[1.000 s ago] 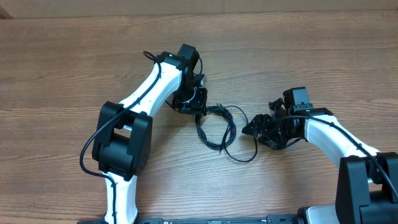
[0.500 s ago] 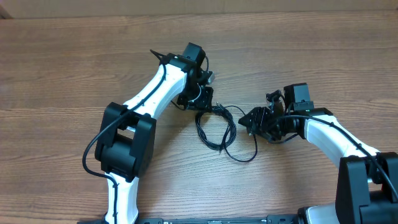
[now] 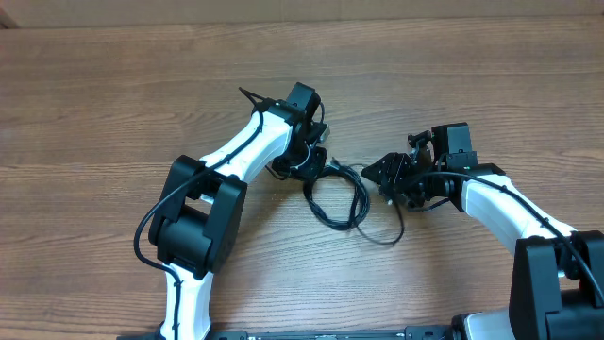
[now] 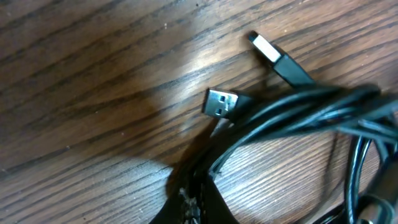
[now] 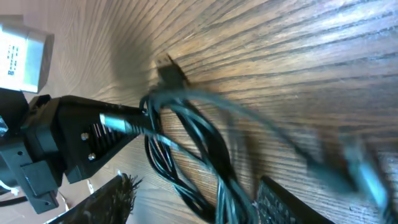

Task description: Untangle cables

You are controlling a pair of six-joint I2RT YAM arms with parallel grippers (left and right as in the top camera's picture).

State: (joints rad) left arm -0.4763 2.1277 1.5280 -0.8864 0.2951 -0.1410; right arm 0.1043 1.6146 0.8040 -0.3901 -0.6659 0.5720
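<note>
The cables [image 3: 330, 222] lie as loose black loops on the wooden table between my two arms. My left gripper [image 3: 319, 162] is at the loops' upper left end and is shut on the cables; in the left wrist view its fingertips [image 4: 198, 190] pinch black strands [image 4: 298, 109], with two USB plugs [image 4: 221, 102] [image 4: 267, 48] lying just beyond. My right gripper [image 3: 379, 175] sits at the right side of the loops. It is open, with its fingers [image 5: 106, 199] wide apart and cable strands [image 5: 211, 146] running between them.
The left gripper's black body [image 5: 74, 134] shows in the right wrist view, close beyond the cables. Both white arms [image 3: 241, 151] [image 3: 500, 203] reach in from the near edge. A cable tail [image 3: 389, 241] trails toward the front.
My left gripper has moved right and down onto the loops and shut on them. The bundle has shifted slightly right. My right gripper has edged left and up toward the cables.
</note>
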